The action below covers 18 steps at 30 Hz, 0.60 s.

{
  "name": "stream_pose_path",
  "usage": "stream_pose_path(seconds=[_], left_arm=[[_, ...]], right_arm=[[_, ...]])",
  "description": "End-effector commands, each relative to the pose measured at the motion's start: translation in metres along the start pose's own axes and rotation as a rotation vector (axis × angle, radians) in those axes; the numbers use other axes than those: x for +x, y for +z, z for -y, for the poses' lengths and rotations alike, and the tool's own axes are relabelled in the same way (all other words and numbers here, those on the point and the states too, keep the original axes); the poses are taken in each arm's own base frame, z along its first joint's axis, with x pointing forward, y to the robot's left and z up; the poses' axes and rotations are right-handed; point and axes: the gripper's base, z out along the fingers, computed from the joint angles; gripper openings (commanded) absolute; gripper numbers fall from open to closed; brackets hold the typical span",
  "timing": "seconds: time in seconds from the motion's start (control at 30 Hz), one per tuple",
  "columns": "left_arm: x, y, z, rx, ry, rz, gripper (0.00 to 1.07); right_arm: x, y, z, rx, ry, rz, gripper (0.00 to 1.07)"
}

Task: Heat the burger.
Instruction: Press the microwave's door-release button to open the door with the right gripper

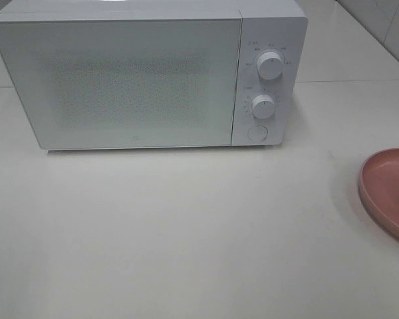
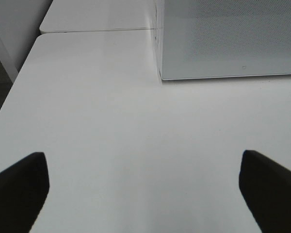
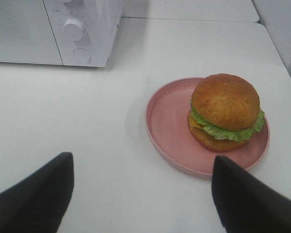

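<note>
**Clerk:** Surface and room?

**Inspector:** White glossy desk (image 1: 186,232), made of two tops with a seam running left to right at the far side. Pale tiled wall (image 1: 389,23) at the far right corner. A white microwave (image 1: 120,80) stands slightly left of centre with its door shut. Its control panel is on the right and carries an upper knob (image 1: 270,65), a lower knob (image 1: 263,106) and a round button (image 1: 257,132) beneath them.

**Clerk:** Where is the task item?

**Inspector:** The burger (image 3: 226,109) rests on a pink round plate (image 3: 167,121) at the right edge of the desk, nearer than the microwave and well apart from it. It sits on the right part of the plate, leaving the left part bare. The high camera catches only a sliver of it at the frame edge.

**Clerk:** Orientation and long axis?

**Inspector:** Upright, with the domed bun uppermost and green lettuce protruding around the middle. It is round in plan, so there is no long axis along the desk, and the stack runs vertically with a slight lean at most.

**Clerk:** And the claws?

**Inspector:** The left claw (image 2: 145,194) is spread wide over bare desk, near the microwave's left corner, with nothing between its fingers. The right claw (image 3: 145,196) is also spread wide and gripping nothing. It is short of the plate on the near side and clear of both plate and burger.
</note>
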Motion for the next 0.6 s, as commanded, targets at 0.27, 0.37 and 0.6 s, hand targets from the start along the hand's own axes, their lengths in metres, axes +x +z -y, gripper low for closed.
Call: stream_pose_path(seconds=[0.27, 0.37, 0.6], left_arm=[[0.0018, -0.0027, 0.0000, -0.005, -0.001, 0.024, 1.00], [0.0018, -0.0027, 0.0000, -0.005, -0.001, 0.024, 1.00], [0.0018, -0.0027, 0.0000, -0.005, -0.001, 0.024, 1.00]], right_arm=[[0.0016, -0.0032, -0.0003, 0.003, 0.004, 0.029, 0.75], [0.0016, -0.0032, -0.0003, 0.003, 0.004, 0.029, 0.75], [-0.0043, -0.0070, -0.0001, 0.004, 0.004, 0.049, 0.75]])
